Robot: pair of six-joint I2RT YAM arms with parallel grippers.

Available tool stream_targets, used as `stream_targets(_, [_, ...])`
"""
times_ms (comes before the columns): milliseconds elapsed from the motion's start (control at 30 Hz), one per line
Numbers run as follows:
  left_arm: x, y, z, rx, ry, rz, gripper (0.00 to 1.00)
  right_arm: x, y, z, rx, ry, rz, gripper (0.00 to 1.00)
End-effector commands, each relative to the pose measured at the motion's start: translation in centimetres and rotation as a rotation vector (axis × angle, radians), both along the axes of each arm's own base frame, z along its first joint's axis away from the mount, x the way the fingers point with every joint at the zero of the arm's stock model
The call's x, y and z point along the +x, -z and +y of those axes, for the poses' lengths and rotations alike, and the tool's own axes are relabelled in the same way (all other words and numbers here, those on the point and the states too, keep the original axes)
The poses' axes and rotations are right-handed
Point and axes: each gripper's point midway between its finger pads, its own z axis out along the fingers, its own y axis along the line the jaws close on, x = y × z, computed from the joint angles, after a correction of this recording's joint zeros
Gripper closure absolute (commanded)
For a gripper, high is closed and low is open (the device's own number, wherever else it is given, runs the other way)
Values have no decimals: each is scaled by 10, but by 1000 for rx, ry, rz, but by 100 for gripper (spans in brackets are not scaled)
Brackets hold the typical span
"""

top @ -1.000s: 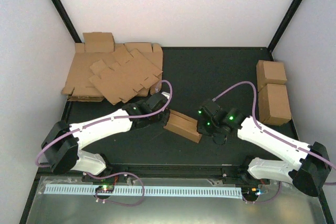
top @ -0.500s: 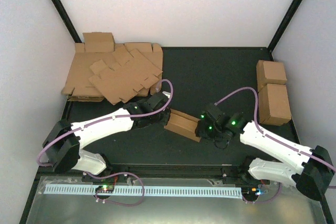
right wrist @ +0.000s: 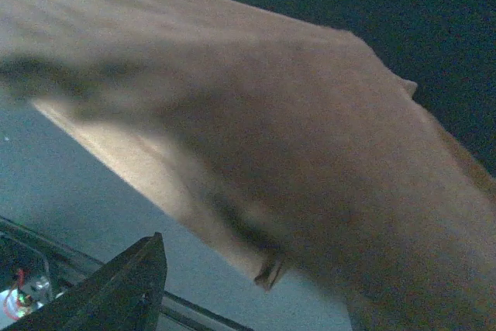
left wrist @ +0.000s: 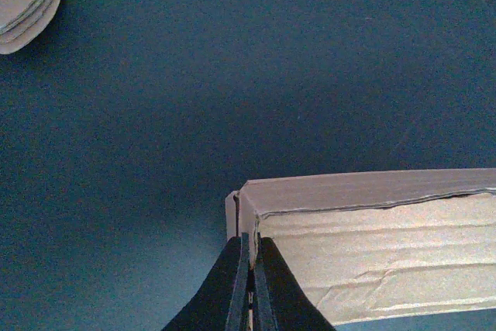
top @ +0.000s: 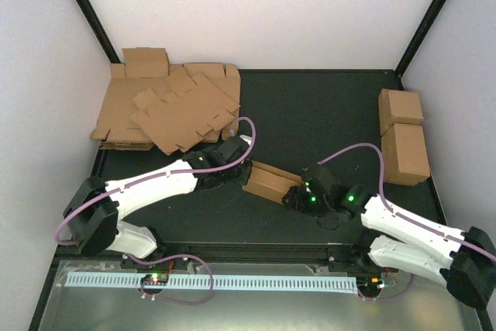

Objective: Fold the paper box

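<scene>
Box (top: 271, 181) is held up above the desk (top: 318, 106) by the left gripper, roughly centre and toward the near edge, between the two arms. Its long axis is slanted, with the left end further back than the right. It's a long narrow brown shape with the side walls up; can't tell from here how far the ends are closed. Left fingers (left wrist: 273, 288) are pressed together with no real gap, clamped on the thin end wall at the box's left corner. The left wrist view shows the doubled cardboard edge rising straight out of the tips. Right fingers (right wrist: 128, 288) are at the box's right end, with the arm lying low across the desk. Only one finger shows in the right wrist view, well off to the side, with bare desk between it and the cardboard, so they're spread and gripping nothing. The other finger is out of sight behind the box, which fills most of that view, blurred and very close, with a small tab (right wrist: 268, 272) poking from its lower edge. Heap of flat die-cut sheets (top: 167, 110) is in the far left corner, well apart from the box. Two cuboids (top: 403, 133) sit one behind the other at the right edge, touching or nearly so.
</scene>
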Motion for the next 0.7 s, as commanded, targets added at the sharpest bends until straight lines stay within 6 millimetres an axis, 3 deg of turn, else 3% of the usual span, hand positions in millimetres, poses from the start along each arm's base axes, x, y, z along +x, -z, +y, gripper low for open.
stream_targets(0, [-23, 27, 15, 105, 26, 113, 98, 8, -1, 2, -14, 25, -14, 36])
stream_targets(233, [-23, 26, 17, 116, 39, 104, 98, 13, -12, -3, -14, 52, -57, 38])
stream_targets(400, [-23, 28, 16, 118, 43, 109, 98, 17, -27, 0, 93, 109, -88, 29])
stream_targets(500, [-24, 28, 16, 123, 46, 108, 98, 19, -24, -6, 135, 175, -97, 27])
stream_targets(667, [-24, 28, 16, 127, 56, 107, 98, 24, -19, -17, 76, 243, -86, 32])
